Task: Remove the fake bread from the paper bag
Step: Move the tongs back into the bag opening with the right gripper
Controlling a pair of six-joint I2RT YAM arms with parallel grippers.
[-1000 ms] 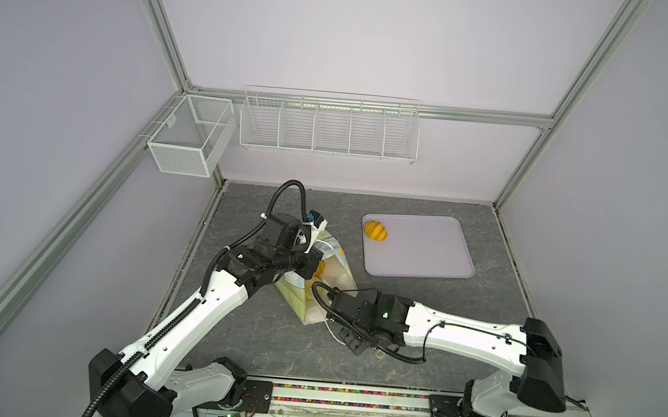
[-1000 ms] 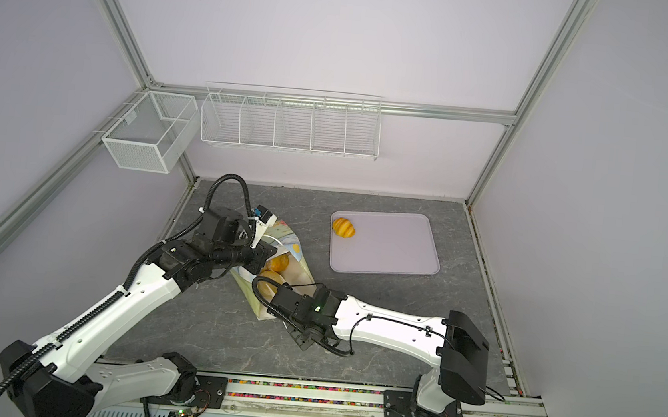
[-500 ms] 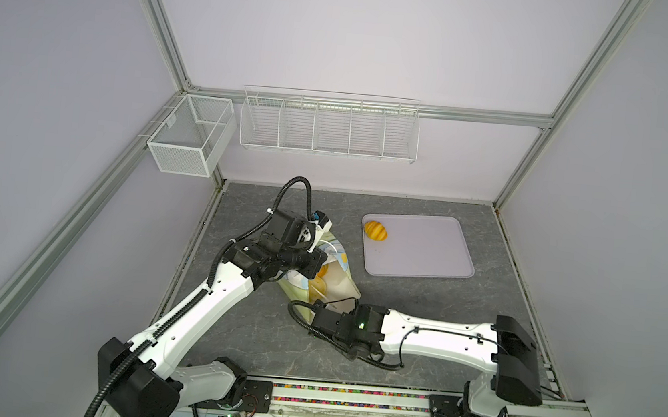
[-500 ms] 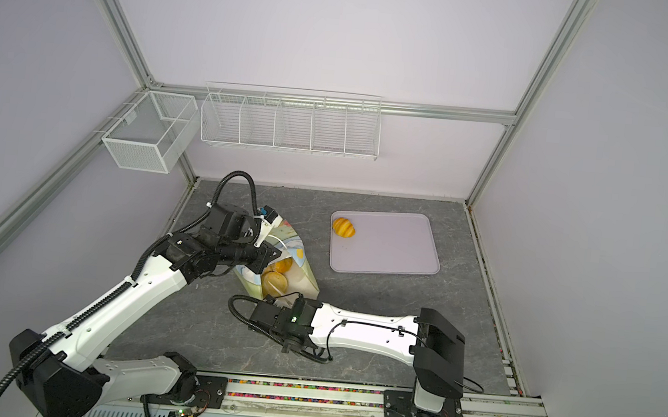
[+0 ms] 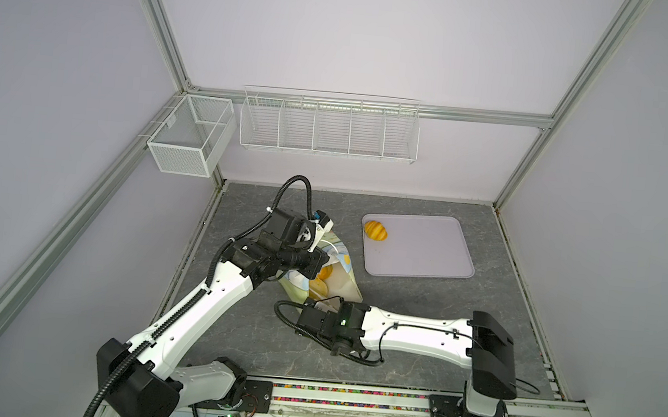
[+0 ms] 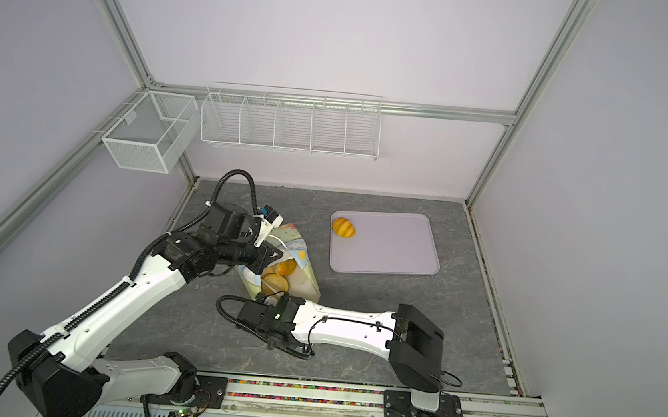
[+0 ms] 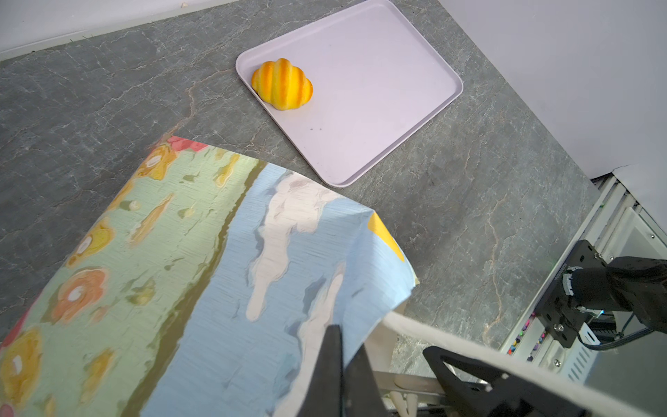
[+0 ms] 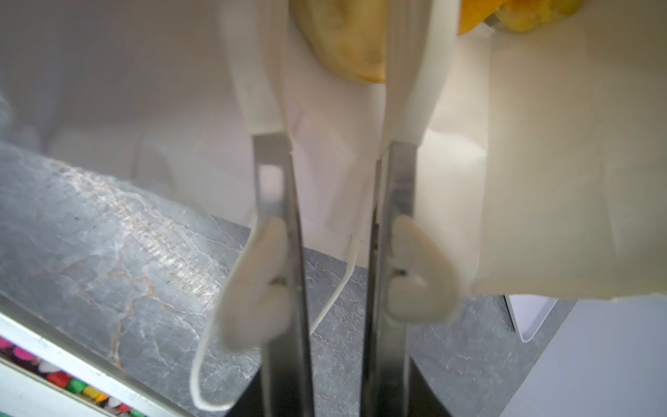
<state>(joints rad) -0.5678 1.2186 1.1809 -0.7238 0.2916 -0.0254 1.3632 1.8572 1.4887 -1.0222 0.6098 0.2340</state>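
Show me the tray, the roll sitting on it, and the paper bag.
tray (image 5: 424,251), in a top view, on its bare middle.
roll (image 7: 282,85), left wrist view, on its ridged top.
paper bag (image 7: 216,270), left wrist view, on its printed sky face.

You have a tall paper bag (image 7: 202,289) printed like brushy oil paint: pale green with orange, yellow and pink flowers, then blue sky with streaky white clouds, and plain white inside. Your ridged toy roll (image 7: 282,84) is golden-yellow with darker orange stripes, and the flat plastic tray (image 7: 379,108) is plain lilac. The stone-look worktop (image 7: 90,90) is dark grey with pale veins.
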